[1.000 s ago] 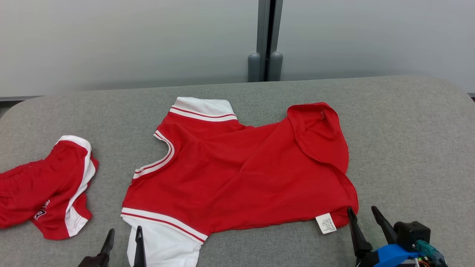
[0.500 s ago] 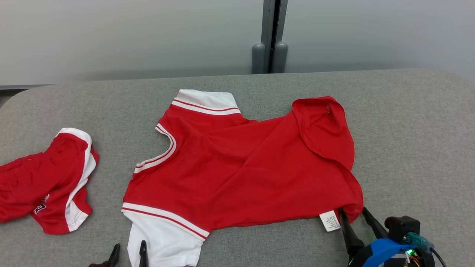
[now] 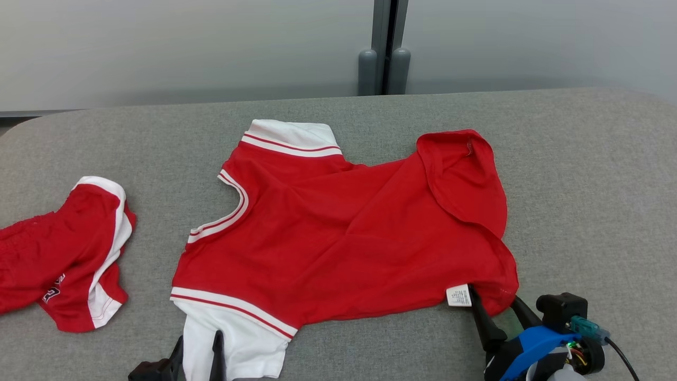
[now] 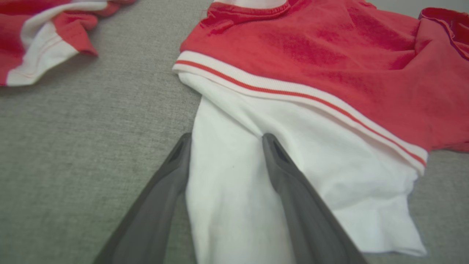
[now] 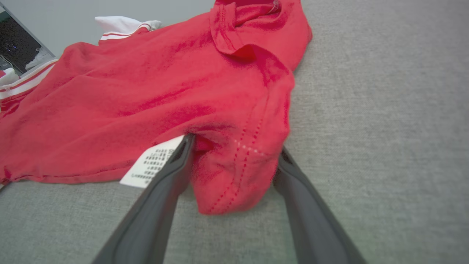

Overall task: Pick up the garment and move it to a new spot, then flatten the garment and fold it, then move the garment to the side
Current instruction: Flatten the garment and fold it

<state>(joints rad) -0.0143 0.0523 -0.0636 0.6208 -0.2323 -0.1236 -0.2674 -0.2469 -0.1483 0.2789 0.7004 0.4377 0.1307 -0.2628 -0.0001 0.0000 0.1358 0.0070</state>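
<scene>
Grey padded table (image 3: 582, 185) is carrying a red-and-white garment (image 3: 338, 238) at its middle.
Both pincers are standing wide apart, clamping nothing: left gripper (image 3: 198, 340) is straddling the white sleeve (image 4: 227, 201), right gripper (image 3: 493, 296) the red hem corner (image 5: 234, 176).

Red-and-white garment (image 3: 338, 238) lies spread, seemingly wrinkled.

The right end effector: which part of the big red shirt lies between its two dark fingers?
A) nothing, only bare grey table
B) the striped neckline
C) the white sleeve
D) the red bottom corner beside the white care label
D: in the right wrist view the right end effector stands open around a hem corner of the red shirt, with the care label right beside one finger.
</scene>
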